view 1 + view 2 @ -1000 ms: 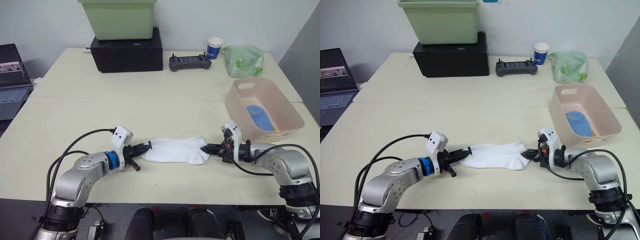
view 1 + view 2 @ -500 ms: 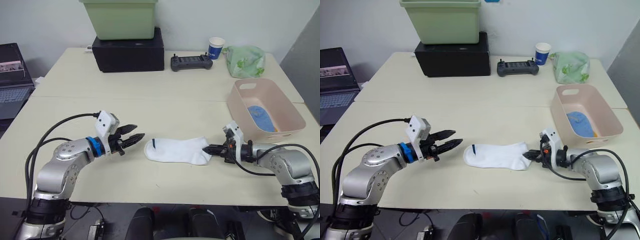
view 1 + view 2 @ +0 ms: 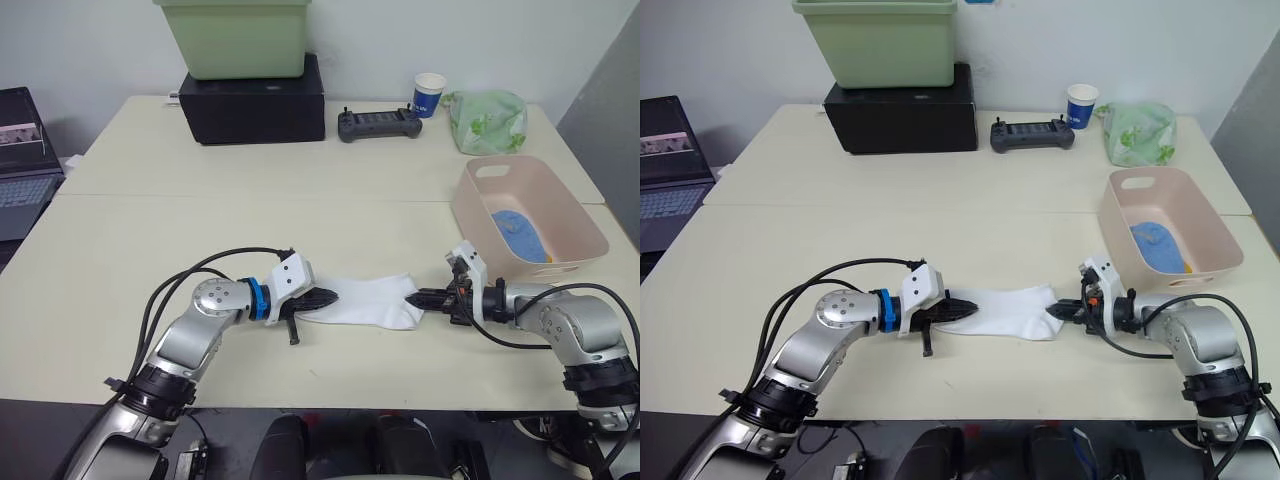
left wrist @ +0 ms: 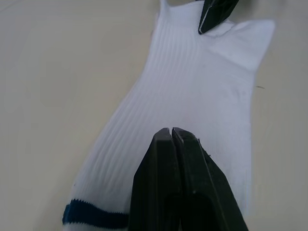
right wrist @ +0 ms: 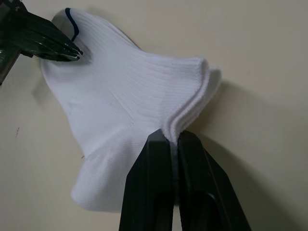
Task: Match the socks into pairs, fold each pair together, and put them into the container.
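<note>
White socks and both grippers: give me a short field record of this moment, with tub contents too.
item in work: white socks, stacked, flat on the table
left gripper: fingers closed, tips pressing on the striped toe end
right gripper: shut on the cuff end, layered edges pinched between the fingers
fold state: not yet folded
container: pink tub holds a light blue sock
background: green bin on a black box

I'm looking at an office or lab, pale desks [image 3: 200, 230] pushed together, laptop [image 3: 22, 160], paper cup [image 3: 430, 95], handheld controller [image 3: 378, 125], plain white wall [image 3: 90, 40]
</note>
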### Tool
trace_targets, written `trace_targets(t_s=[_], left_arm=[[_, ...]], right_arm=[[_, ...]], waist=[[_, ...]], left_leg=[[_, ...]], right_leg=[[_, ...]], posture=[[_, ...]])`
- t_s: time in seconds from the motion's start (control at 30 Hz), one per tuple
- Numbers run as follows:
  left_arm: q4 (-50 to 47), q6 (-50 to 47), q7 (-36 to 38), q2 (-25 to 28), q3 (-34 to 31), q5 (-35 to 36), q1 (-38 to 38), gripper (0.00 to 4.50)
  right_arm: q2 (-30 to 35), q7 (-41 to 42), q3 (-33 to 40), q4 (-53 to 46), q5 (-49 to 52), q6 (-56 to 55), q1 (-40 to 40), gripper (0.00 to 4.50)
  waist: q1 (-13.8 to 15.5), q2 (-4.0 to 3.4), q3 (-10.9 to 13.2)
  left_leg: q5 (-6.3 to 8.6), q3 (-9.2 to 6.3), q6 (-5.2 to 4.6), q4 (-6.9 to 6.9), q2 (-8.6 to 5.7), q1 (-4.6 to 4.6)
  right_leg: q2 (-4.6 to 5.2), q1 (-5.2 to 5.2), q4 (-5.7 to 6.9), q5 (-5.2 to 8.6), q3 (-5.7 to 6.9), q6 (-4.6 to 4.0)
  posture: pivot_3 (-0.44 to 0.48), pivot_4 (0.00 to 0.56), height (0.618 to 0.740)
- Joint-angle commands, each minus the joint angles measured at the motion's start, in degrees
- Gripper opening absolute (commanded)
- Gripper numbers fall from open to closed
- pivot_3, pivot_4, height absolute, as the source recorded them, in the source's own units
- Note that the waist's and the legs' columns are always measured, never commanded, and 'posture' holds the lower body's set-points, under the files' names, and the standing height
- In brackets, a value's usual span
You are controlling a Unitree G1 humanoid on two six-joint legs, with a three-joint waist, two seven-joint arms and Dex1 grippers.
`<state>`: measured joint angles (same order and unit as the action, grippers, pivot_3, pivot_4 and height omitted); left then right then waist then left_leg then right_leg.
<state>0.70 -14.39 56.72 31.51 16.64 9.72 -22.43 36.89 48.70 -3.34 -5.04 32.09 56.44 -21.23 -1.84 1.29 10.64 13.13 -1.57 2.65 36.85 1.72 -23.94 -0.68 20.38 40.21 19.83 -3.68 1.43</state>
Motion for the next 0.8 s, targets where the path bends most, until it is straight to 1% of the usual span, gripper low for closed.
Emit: trace_targets(t_s=[0.03,0.13,0.23,0.37,0.43,0.5,0.63,0.73,0.8], left_arm=[[2.4,2.4,-0.6,-1.0,1.3,-3.0,-1.8,0.02],[5.5,2.4,-0.5,-2.1,2.7,-4.7,-2.6,0.02],[6.3,2.0,-0.1,-2.7,3.6,-5.7,-2.3,0.02],[6.1,0.3,0.0,-2.9,3.7,-5.9,-1.6,0.02],[5.9,0.3,0.5,-2.6,3.4,-5.7,-1.4,0.02],[5.7,0.5,0.8,-2.2,3.3,-5.7,-1.1,0.02],[5.7,0.5,0.8,-2.3,3.2,-5.8,-1.0,0.02],[5.4,0.1,0.7,-2.4,2.8,-5.4,-0.6,0.02],[5.0,-0.3,0.7,-2.4,2.5,-5.1,-0.4,0.02]], right_arm=[[1.0,1.2,0.5,-0.7,-0.1,-1.2,-0.6,0.0],[1.0,1.5,0.5,-0.5,0.1,-1.0,-0.8,0.0],[0.3,1.7,1.8,-1.2,2.2,0.7,-1.1,0.0],[-0.5,3.4,5.8,-2.6,9.9,7.4,-4.0,0.0],[-2.8,2.1,8.4,-3.0,14.8,11.6,-5.8,0.0],[-5.6,0.2,9.8,-3.3,17.5,14.1,-7.4,0.0],[-10.7,-3.2,8.7,-2.5,18.8,15.8,-9.6,0.0],[-14.5,-4.1,4.9,-1.0,16.7,14.2,-10.9,0.0],[-15.6,-4.2,4.0,-0.2,16.1,13.6,-11.5,0.0]], waist=[[0.0,0.0,0.0],[0.0,0.0,0.0],[0.0,0.0,0.0],[0.0,-0.02,0.0],[0.0,-0.02,0.0],[0.0,-0.02,0.0],[0.0,-0.03,0.0],[-0.1,-0.05,0.0],[-0.1,-0.06,0.0]], left_leg=[[0.0,0.02,0.0,0.01,0.0,0.0],[0.0,0.03,0.0,0.04,-0.03,0.02],[0.0,0.02,0.0,0.05,-0.03,0.03],[0.0,0.0,0.0,0.04,-0.03,0.07],[0.0,-0.01,0.0,0.05,-0.02,0.09],[0.0,-0.04,0.0,0.05,-0.02,0.09],[0.0,-0.09,0.0,0.03,0.0,0.08],[0.0,-0.08,0.0,0.03,-0.01,0.08],[0.0,-0.08,0.0,0.03,0.0,0.09]], right_leg=[[0.0,-0.01,0.0,0.0,-0.01,0.0],[0.03,-0.05,0.0,0.0,-0.02,0.01],[0.03,-0.07,0.0,-0.01,-0.01,0.01],[0.03,-0.12,0.0,-0.01,-0.01,0.01],[0.03,-0.15,0.0,-0.01,0.0,0.01],[0.02,-0.16,0.0,-0.01,0.02,0.01],[0.02,-0.15,0.0,-0.01,0.07,0.01],[0.03,-0.14,0.0,-0.01,0.06,0.01],[0.03,-0.14,0.01,-0.01,0.07,0.01]], posture=[[0.0,0.15,0.74],[0.0,0.15,0.74],[0.0,0.15,0.74],[0.0,0.15,0.74],[0.0,0.15,0.74],[0.0,0.15,0.74],[0.0,0.15,0.74],[0.0,0.15,0.74],[0.0,0.15,0.74]])
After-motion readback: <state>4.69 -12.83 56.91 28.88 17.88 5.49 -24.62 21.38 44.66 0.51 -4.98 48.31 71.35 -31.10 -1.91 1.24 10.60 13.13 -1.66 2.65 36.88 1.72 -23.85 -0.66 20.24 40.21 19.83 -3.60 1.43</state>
